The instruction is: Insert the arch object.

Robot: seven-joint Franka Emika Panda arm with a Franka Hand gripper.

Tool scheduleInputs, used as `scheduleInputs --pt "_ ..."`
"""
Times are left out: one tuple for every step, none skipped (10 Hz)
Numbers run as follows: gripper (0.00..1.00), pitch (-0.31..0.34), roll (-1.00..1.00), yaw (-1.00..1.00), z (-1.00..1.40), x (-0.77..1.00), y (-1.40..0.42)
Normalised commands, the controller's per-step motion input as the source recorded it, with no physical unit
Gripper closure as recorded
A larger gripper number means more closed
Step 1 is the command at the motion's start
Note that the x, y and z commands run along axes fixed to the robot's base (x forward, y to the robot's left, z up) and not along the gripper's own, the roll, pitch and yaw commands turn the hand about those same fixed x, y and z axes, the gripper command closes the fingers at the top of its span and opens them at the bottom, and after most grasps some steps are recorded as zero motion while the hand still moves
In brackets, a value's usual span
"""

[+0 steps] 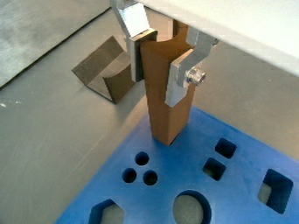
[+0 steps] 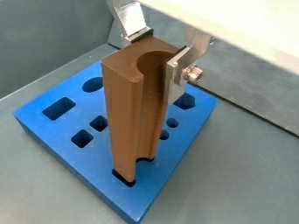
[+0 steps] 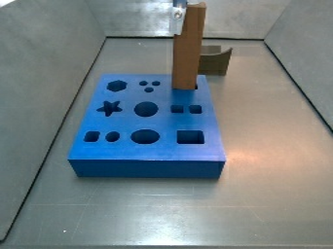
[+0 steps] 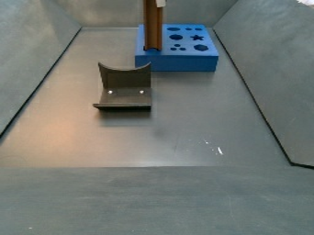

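The arch object [image 2: 131, 114] is a tall brown bar with a scooped top, standing upright. My gripper [image 2: 158, 59] is shut on its upper end, one silver finger [image 1: 179, 77] on each side. The bar's lower end meets an arch-shaped slot [image 2: 122, 178] near the edge of the blue board [image 2: 70, 144]; how deep it sits I cannot tell. In both side views the bar [image 3: 190, 49] [image 4: 153, 23] stands at the board's edge [image 3: 143, 160] nearest the fixture. The gripper [image 3: 182, 8] shows just above the bar.
The dark fixture [image 4: 123, 87] stands on the grey floor beside the board; it also shows in a wrist view [image 1: 107, 70] and behind the bar [image 3: 217, 60]. The blue board [image 4: 186, 50] has several cut-outs: round, star, square. Sloped grey walls surround the floor.
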Motion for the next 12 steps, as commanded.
scheduleInputs --pt "1.00 0.030 0.06 0.04 -0.26 0.26 0.00" --pt "1.00 0.026 0.05 0.08 -0.27 0.27 0.00" --pt "1.00 0.001 0.03 0.17 -0.28 0.26 0.00" --pt "1.00 0.000 0.06 0.25 -0.30 0.28 0.00" --pt "1.00 0.000 0.06 0.21 -0.30 0.19 0.00" --pt "1.00 -0.019 0.10 0.14 -0.37 0.00 0.00" --pt "1.00 -0.061 0.09 0.00 -0.38 0.00 0.00" --pt "1.00 -0.046 0.12 0.00 -0.38 0.02 0.00" --pt "1.00 -0.051 0.13 0.00 -0.39 0.02 0.00" --pt "1.00 -0.026 0.13 0.00 -0.35 0.00 0.00" --pt "1.00 -0.081 -0.02 0.00 -0.09 0.00 0.00" --pt "1.00 0.019 -0.09 -0.02 0.00 0.02 0.08"
